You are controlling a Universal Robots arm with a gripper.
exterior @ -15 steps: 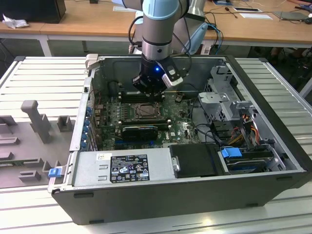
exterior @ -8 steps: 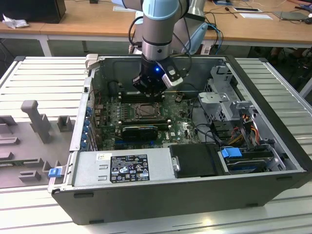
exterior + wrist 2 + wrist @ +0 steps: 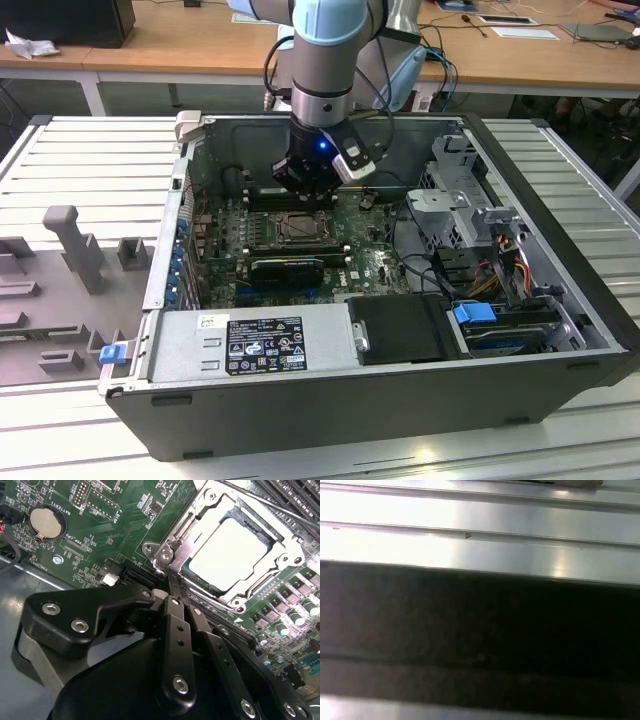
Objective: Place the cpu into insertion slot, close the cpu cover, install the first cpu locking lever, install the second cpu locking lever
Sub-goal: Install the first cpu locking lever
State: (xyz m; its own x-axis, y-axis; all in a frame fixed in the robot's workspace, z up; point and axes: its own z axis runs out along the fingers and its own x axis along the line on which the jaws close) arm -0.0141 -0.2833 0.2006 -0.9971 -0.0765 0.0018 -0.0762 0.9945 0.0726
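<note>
The cpu [image 3: 227, 555] lies flat in the insertion slot [image 3: 298, 228] on the green motherboard, its pale top showing through the opening of the cpu cover [image 3: 212, 500]. The grey metal cover is down over the chip. A thin locking lever [image 3: 270, 504] runs along the socket's far side. My gripper [image 3: 175, 582] is shut with its black fingertips [image 3: 172, 605] together, right at the socket's near corner by a screw post [image 3: 165, 556]. In the exterior view my gripper [image 3: 308, 192] hangs just above the socket, inside the open computer case.
Long black memory slots [image 3: 300, 495] flank the socket and a coin battery [image 3: 45, 522] sits on the board. The case walls [image 3: 170, 230], a labelled metal box [image 3: 265, 345], a drive cage [image 3: 450, 200] and cables [image 3: 490, 270] surround the board. Ribbed grey table [image 3: 90, 150] lies around the case.
</note>
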